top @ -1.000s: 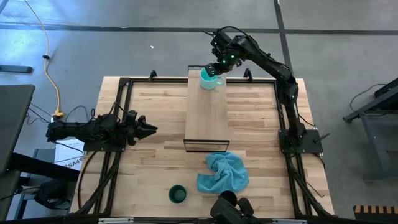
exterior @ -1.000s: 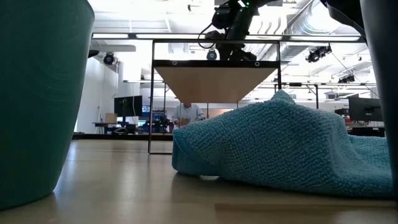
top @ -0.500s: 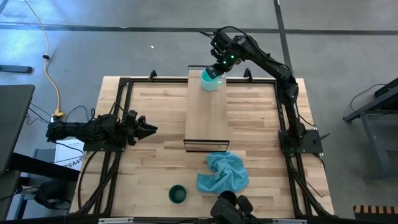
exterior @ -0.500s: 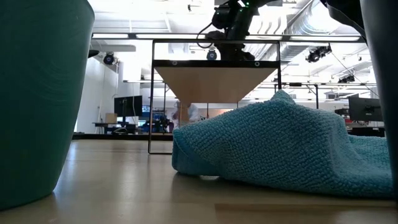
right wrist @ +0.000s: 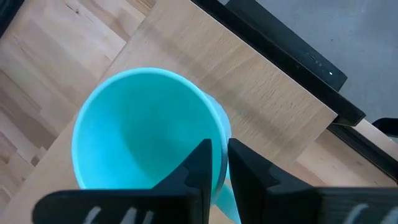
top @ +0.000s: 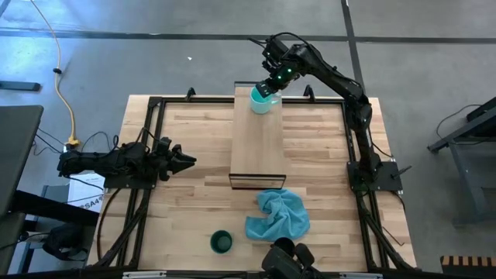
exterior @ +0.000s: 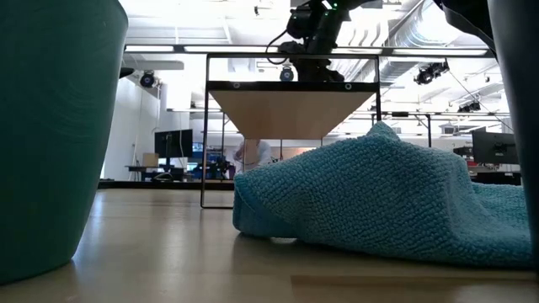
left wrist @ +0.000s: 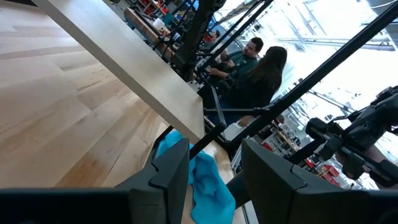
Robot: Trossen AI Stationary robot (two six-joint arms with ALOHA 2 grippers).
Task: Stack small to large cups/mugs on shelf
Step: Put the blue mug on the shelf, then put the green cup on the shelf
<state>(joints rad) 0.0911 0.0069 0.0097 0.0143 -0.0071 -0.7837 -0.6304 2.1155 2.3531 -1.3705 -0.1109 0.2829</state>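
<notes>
Right gripper (right wrist: pixel 216 163) pinches turquoise mug (right wrist: pixel 140 134) rim on shelf (right wrist: pixel 267 93).

The right arm reaches to the upper centre of the high view, its gripper (top: pixel 267 87) pointing down, jaws nearly closed. The left gripper (top: pixel 184 161) lies at mid-left, jaws parted.

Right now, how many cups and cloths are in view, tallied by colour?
Turquoise mug, on the shelf in the right claw: 1
Dark green cup: 1
Black cup: 1
Blue cloth: 1
Total: 4
</notes>
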